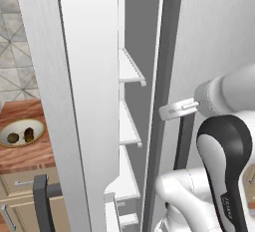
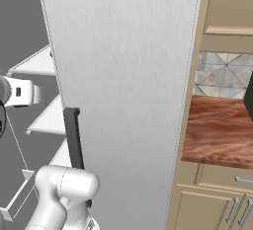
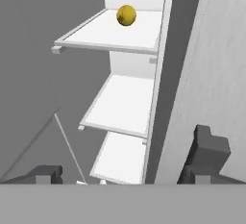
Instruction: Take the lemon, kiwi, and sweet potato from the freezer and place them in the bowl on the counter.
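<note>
Cream-white and tan-rimmed, the shallow round bowl [image 1: 21, 133] sits at the far left of the left base view on the reddish-brown wood-grain counter [image 1: 25, 159], and it holds two small dark brown lumps [image 1: 21, 136]. Judging by the task, these are likely the kiwi and the sweet potato, though they are too small to tell apart; if so, two of the three items are done and only the fruit remains.

To the right of the bowl stands the tall white-grey freezer [image 1: 84, 101] with its door open, white inner shelves [image 1: 130, 71] stepping down one below another, and a dark grey bar handle [image 1: 42, 201] low at the left.

The robot's gripper [image 3: 127, 172] hangs in front of the open freezer, its jaws spread wide and holding nothing. In the hand view one dark fingertip [image 3: 43, 174] rises at the lower left and the other at the lower right.

The small round bright yellow lemon [image 3: 126, 15] rests toward the back of the white shelf that appears uppermost in the hand view. It lies well apart from the jaws, far ahead of them along the line of sight and roughly centred between the two tips, with two bare shelves between.
</note>
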